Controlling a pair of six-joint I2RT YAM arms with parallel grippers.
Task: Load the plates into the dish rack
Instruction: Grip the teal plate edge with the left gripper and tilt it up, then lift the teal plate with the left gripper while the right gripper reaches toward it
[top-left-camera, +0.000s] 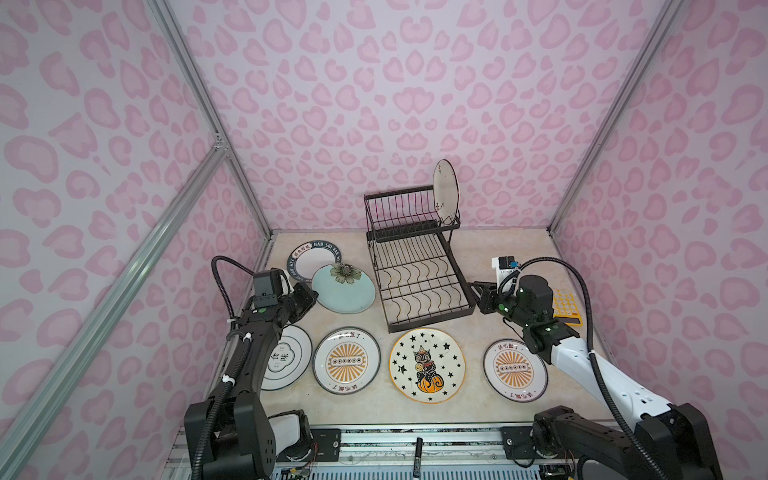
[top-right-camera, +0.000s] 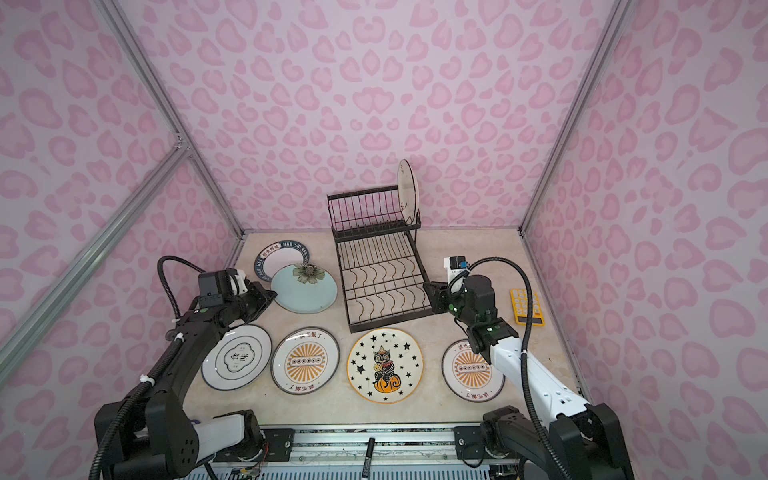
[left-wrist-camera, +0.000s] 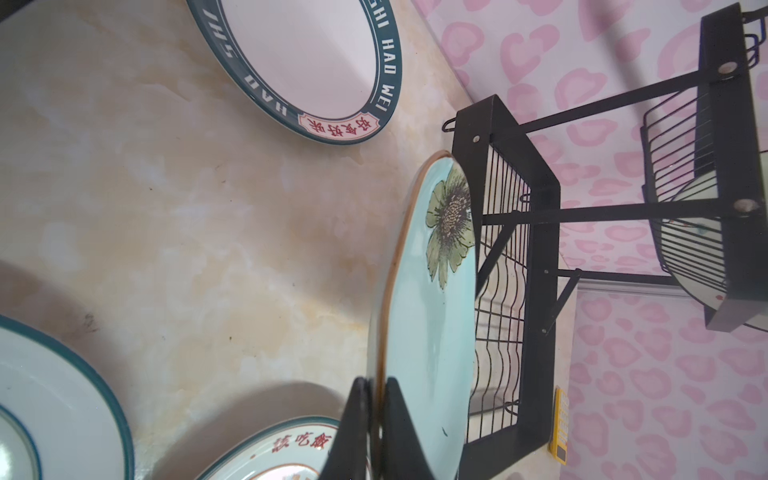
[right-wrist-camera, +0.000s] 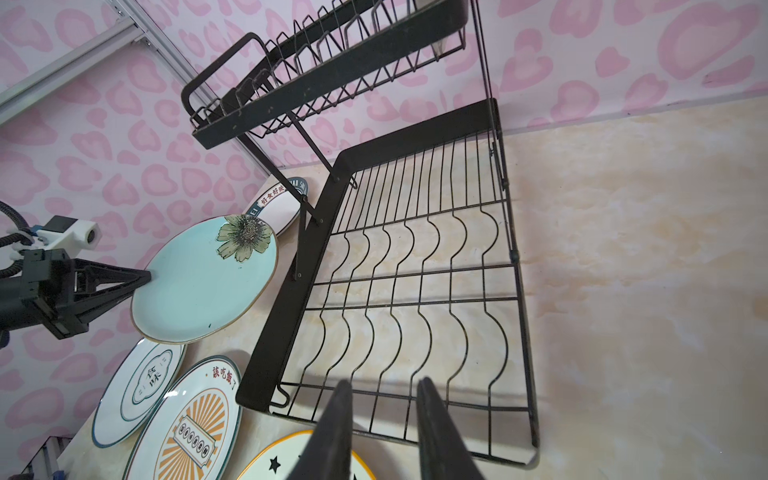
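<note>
My left pincer (left-wrist-camera: 376, 380) is clamped tight on the rim of the teal plate (left-wrist-camera: 432, 353), one finger on each face of its brown-edged lip. The plate is face up and tilted down away from the tips. It is clear of the table (top-left-camera: 498, 257). It stretches straight away from the tips, and its printed flower sits at the far end. Its glaze is smooth and glossy. Past it, its far edge overlaps a white plate with a dark lettered rim (top-left-camera: 311, 259).

Under that arm lies a white plate with a green line (top-right-camera: 237, 357), and beside that a sunburst plate (top-left-camera: 346, 360).

My right pincer (right-wrist-camera: 384, 384) stands partly open with nothing between its fingers. It hovers at the near corner of the dish rack (right-wrist-camera: 286, 307), a black wire rack. The wavy-wired lower tray runs lengthwise away from the tips to a raised upper tier. There a pale plate (top-left-camera: 445, 191) stands on edge at the end slot.

On the near side of this pincer lie the star-and-cat plate (top-left-camera: 427, 365) and another sunburst plate (top-left-camera: 515, 368), both flat on the beige marble-look top. A yellow calculator (top-left-camera: 566, 307) is off to the arm's outer side
</note>
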